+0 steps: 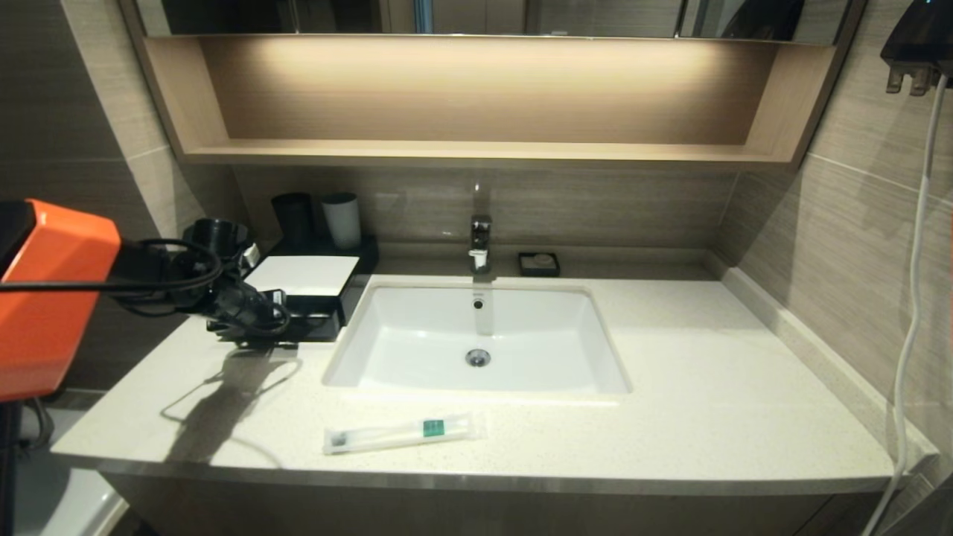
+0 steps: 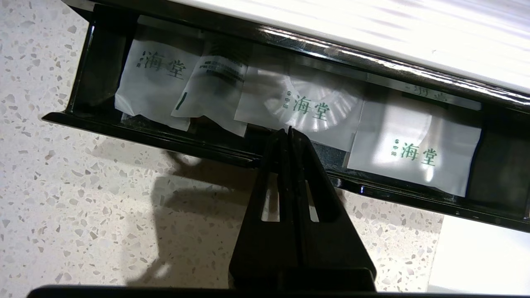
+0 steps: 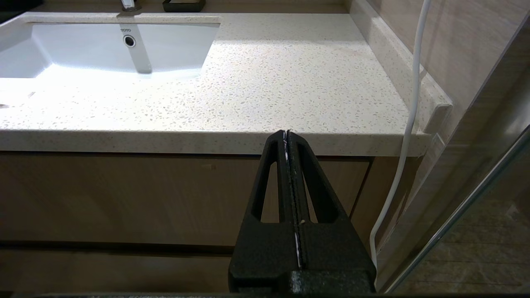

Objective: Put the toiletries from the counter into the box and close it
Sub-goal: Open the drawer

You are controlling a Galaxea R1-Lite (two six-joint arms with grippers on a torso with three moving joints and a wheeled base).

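Counter: toothbrush packet lengthwise along front.

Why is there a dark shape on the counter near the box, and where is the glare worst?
Head view: the left arm blocks the light, throwing its shadow and cable loops onto the counter; the shelf glows from a hidden strip. Left wrist view: the box has bright streaks on its glossy black rim, its white top washed out. Right wrist view: glare whitens the basin edge.

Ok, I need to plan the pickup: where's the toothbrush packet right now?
In the head view the toothbrush packet lies flat on the counter, near its front edge, just in front of the basin, slightly to the robot's left.
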